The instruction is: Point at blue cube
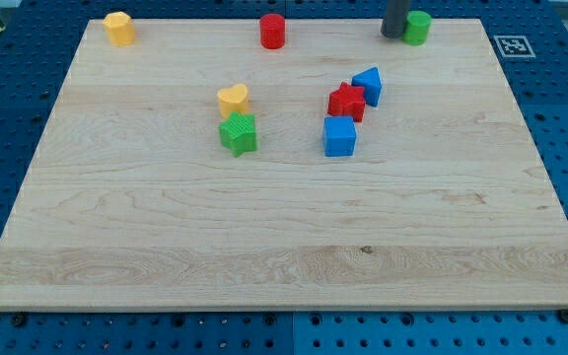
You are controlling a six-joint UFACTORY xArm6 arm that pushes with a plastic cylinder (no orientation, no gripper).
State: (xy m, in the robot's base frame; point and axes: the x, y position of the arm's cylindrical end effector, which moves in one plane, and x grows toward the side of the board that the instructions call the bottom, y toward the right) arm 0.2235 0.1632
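Observation:
The blue cube (pixel 339 136) sits on the wooden board (pixel 284 237) a little right of centre. A red star block (pixel 346 102) lies just above it, touching a blue triangular block (pixel 368 86) at its upper right. My tip (pixel 392 35) is at the view's top edge, right beside a green cylinder (pixel 418 27), well above the blue cube and slightly to its right. Only the rod's lowest part shows.
A yellow heart block (pixel 233 99) sits over a green star block (pixel 238 133) left of centre. A red cylinder (pixel 272 31) stands at top centre. A yellow hexagonal block (pixel 118 28) is at the top left corner.

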